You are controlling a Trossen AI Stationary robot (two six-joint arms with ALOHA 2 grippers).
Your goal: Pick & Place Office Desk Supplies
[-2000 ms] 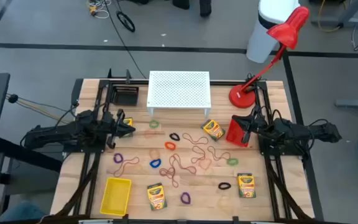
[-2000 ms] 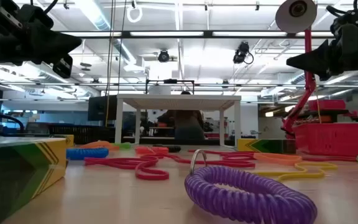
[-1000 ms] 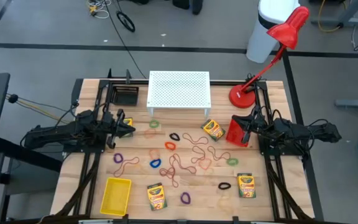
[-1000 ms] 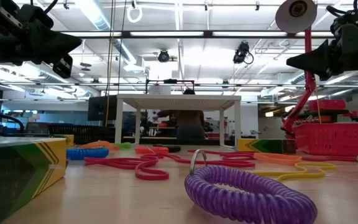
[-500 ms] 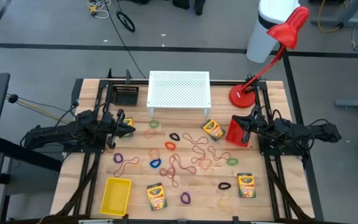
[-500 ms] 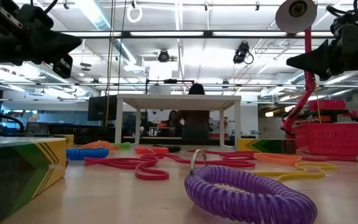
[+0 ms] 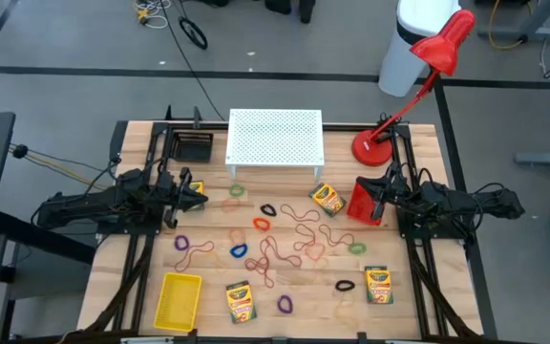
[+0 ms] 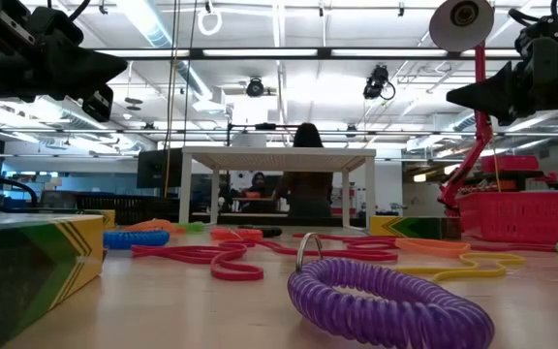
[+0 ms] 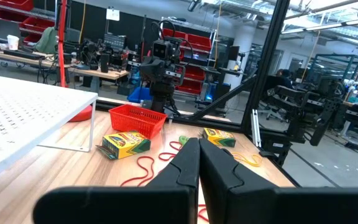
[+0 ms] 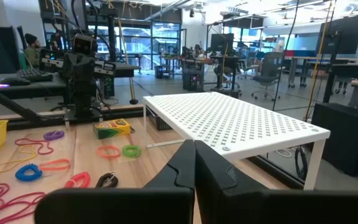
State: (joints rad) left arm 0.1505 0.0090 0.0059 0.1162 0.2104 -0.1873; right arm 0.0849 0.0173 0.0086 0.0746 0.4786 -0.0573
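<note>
Both grippers, left point(image 7: 201, 190) and right point(image 7: 370, 197), sit closed and empty; tangled rubber bands point(image 7: 294, 244) between them risk snagging together when picked.

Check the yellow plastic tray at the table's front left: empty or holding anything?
Empty. In the high view the yellow plastic tray shows only bare yellow floor inside; the nearest crayon box lies beside it on the wood.
</note>
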